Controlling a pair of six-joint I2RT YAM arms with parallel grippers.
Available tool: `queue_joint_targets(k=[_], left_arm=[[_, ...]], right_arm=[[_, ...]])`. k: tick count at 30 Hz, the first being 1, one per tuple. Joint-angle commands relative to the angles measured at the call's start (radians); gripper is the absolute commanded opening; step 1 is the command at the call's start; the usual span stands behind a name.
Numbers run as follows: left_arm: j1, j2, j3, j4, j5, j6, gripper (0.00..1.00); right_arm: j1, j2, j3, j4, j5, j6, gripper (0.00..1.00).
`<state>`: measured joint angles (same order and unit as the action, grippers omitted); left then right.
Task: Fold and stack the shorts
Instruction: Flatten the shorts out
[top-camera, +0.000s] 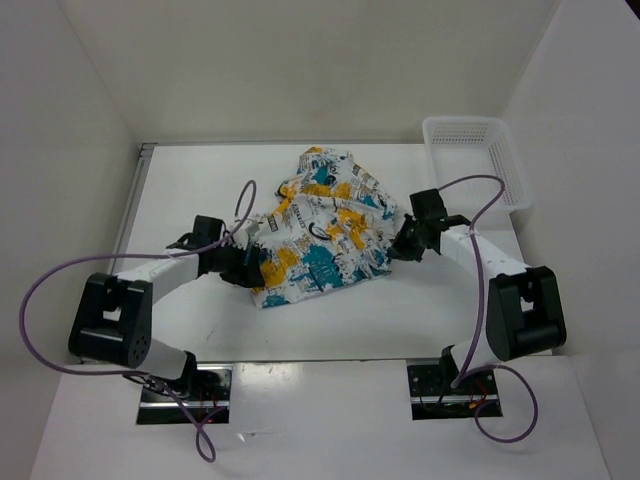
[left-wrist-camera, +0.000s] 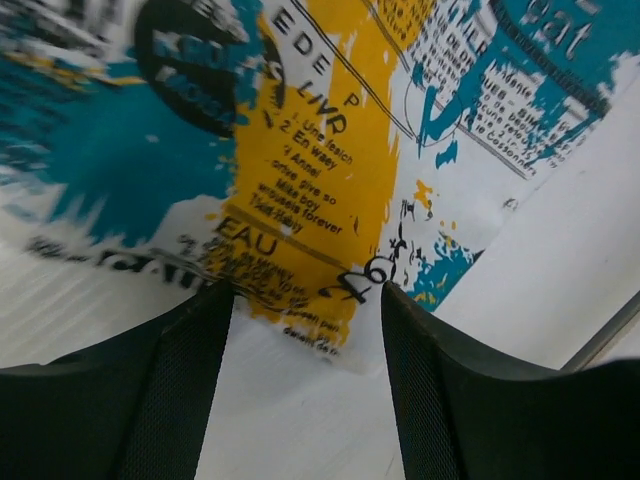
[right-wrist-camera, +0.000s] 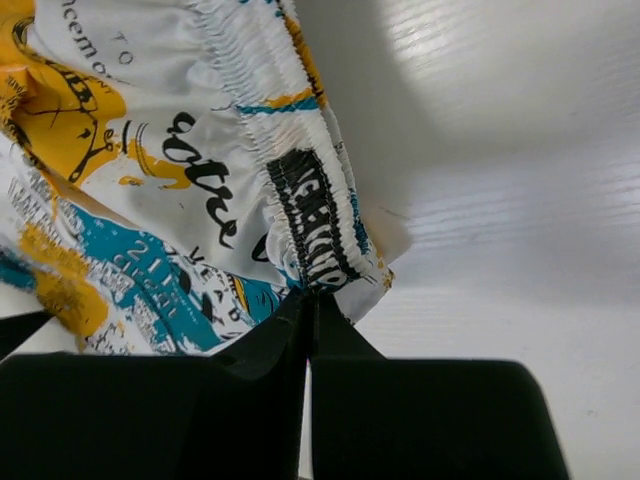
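White table is seen from the top cam, w/ both arm bases bolted at the near edge. The shorts are found abt mid-table, between the two arms, bunched up in a rumpled heap rather than laid flat. The print is white w/ teal, yellow-orange and black text patches. A white mesh basket is parked at the far right corner, apart from the shorts, and nothing can be made out inside it.

The shorts' right side is reached by the right arm, the lower left edge by the left arm.

Right gripper: in its wrist cam the fingers are pressed tight together and the gathered elastic waistband of the shorts is pinched right at the tips, next to a black lettered patch. So it's clenched on the fabric.

Left gripper: in its wrist cam the jaws are spread wide. A yellow-printed hem of the shorts lies on the table just at the mouth of the gap, not squeezed by either finger. Released, nothing held.
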<state>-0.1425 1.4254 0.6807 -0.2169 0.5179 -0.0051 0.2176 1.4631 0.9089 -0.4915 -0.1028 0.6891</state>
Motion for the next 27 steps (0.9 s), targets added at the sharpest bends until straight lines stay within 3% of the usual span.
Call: queue_joint_targets(k=[1,8,11,15,23,27], left_arm=[[-0.063,0.087,0.02,0.034,-0.021,0.005,0.69],[-0.072,0.026,0.011,-0.032,-0.127,0.005,0.7],[-0.062,0.087,0.011,-0.03,-0.113,0.005,0.69],[-0.048,0.226,0.051,-0.036,-0.13,0.005,0.01],[0.177,0.184,0.273,-0.153,-0.206,0.005,0.0],[0.214,0.228,0.345,-0.153,-0.176,0.005,0.0]], right_arm=[[-0.004,-0.075,-0.034,0.027,-0.098,0.01,0.0],[0.017,-0.055,-0.087,0.054,-0.215,0.01,0.0],[0.017,-0.029,-0.097,0.065,-0.225,0.0,0.0],[0.017,-0.02,-0.078,0.054,-0.175,0.0,0.0],[0.083,-0.052,-0.019,-0.004,-0.094,0.01,0.0],[0.137,-0.026,-0.013,0.057,-0.126,0.072,0.0]])
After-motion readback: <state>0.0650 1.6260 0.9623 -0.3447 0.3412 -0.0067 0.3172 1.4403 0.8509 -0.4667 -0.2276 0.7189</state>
